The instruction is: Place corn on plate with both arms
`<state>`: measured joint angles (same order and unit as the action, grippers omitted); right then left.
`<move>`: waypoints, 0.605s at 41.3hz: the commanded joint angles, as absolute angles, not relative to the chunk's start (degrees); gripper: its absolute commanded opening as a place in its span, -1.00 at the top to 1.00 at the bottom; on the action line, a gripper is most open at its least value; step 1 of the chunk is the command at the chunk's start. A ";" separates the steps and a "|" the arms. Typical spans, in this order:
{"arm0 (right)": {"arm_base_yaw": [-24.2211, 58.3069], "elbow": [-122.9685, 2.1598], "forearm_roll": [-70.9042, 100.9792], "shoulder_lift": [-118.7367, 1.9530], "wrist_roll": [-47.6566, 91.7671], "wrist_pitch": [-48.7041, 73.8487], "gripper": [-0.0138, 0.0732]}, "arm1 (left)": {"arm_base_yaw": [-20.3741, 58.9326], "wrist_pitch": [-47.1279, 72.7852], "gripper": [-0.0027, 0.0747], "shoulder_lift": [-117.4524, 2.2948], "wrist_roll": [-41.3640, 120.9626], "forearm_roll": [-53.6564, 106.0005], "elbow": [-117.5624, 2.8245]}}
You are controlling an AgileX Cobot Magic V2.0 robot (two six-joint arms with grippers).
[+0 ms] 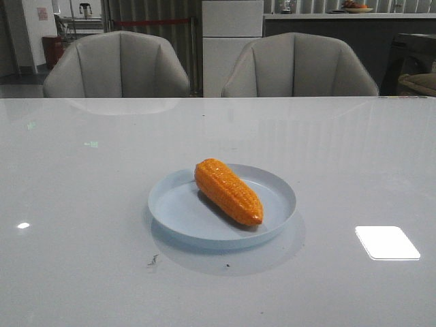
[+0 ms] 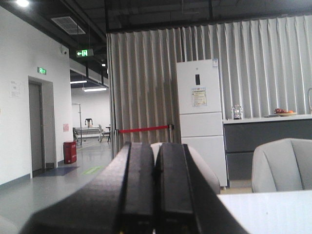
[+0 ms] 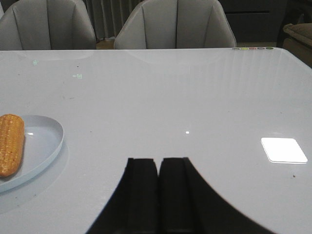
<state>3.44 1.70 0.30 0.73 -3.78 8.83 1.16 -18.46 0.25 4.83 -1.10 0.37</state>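
The orange corn (image 1: 227,191) lies on the pale blue plate (image 1: 176,208) in the middle of the white table, its tapered end toward the front right. Both also show in the right wrist view, the corn (image 3: 10,144) on the plate (image 3: 46,139) off to one side. My right gripper (image 3: 159,161) is shut and empty, above bare table well to the right of the plate. My left gripper (image 2: 155,145) is shut and empty, raised and facing the room beyond the table. Neither arm shows in the front view.
Two grey chairs (image 1: 119,65) (image 1: 298,66) stand at the table's far edge. A bright light reflection (image 1: 387,242) lies on the table at the front right. A white fridge (image 2: 200,117) and curtains stand behind the table.
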 commanded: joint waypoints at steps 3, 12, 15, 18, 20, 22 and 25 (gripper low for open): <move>3.32 0.39 0.00 1.92 -3.55 4.11 0.55 | 1.94 -19.02 0.70 1.38 4.10 -0.58 2.46; 3.32 0.39 0.00 1.92 -3.55 4.11 0.55 | 1.94 -9.68 0.70 1.38 4.10 -0.58 2.46; 3.32 0.39 0.00 1.92 -3.55 4.11 0.55 | 1.94 -8.93 0.70 1.38 4.10 -0.58 2.46; 3.32 0.39 0.00 1.92 -3.55 4.11 0.55 | 1.94 -8.87 0.70 1.38 4.10 -0.58 2.46; 3.32 0.39 0.00 1.92 -3.55 4.11 0.55 | 1.94 -8.87 0.70 1.38 4.10 -0.58 2.46; 3.32 0.39 0.00 1.92 -3.55 4.11 0.55 | 1.94 -8.87 0.70 1.38 4.10 -0.58 2.46; 3.32 0.39 0.00 1.92 -3.55 4.11 0.55 | 1.94 -8.87 0.70 1.38 4.10 -0.58 2.46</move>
